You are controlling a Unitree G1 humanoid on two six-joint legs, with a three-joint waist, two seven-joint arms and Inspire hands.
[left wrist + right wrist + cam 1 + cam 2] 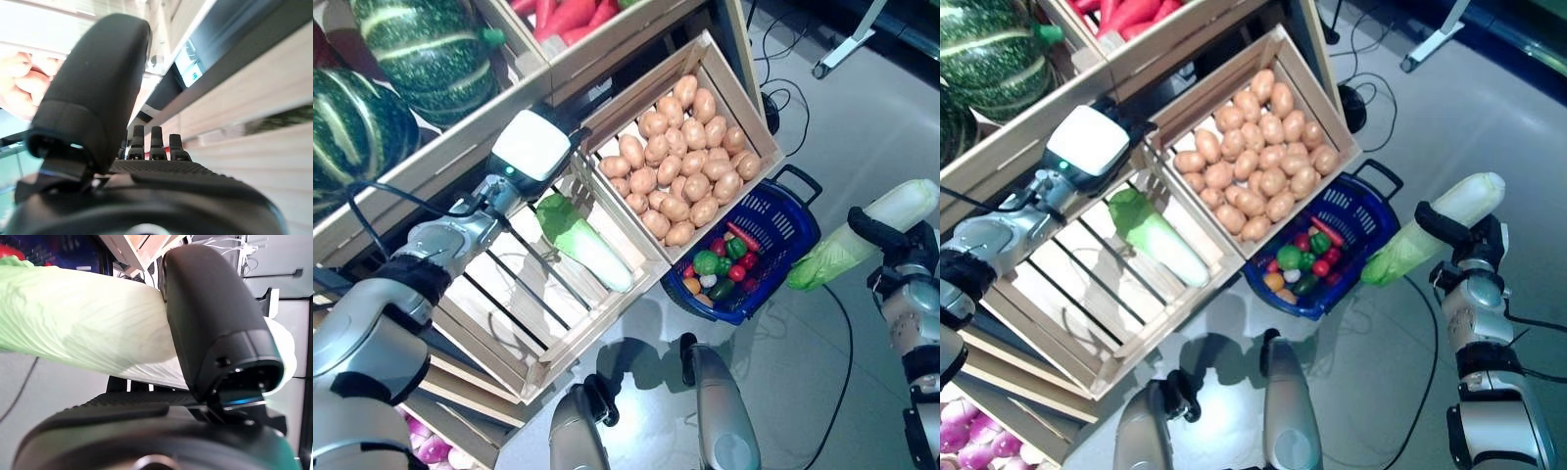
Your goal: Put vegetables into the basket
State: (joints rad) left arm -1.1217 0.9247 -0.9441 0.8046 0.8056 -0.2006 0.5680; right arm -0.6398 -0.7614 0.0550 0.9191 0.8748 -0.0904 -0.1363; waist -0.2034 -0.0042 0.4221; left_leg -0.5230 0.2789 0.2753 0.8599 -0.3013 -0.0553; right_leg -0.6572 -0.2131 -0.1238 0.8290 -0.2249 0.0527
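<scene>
Right robot hand [879, 233] grips cabbage [862, 237] beside blue basket [793, 235]; left over slatted crate.

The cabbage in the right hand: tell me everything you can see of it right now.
The napa cabbage is long, pale white at its stem end and leafy green at the other, with ribbed leaves. The right hand grips it near the white end, thumb curled over it. It hangs in the air tilted, the green tip pointing down toward the blue basket, beside its rim and not yet inside. Nothing else touches it. A second cabbage lies in the slatted crate.
</scene>
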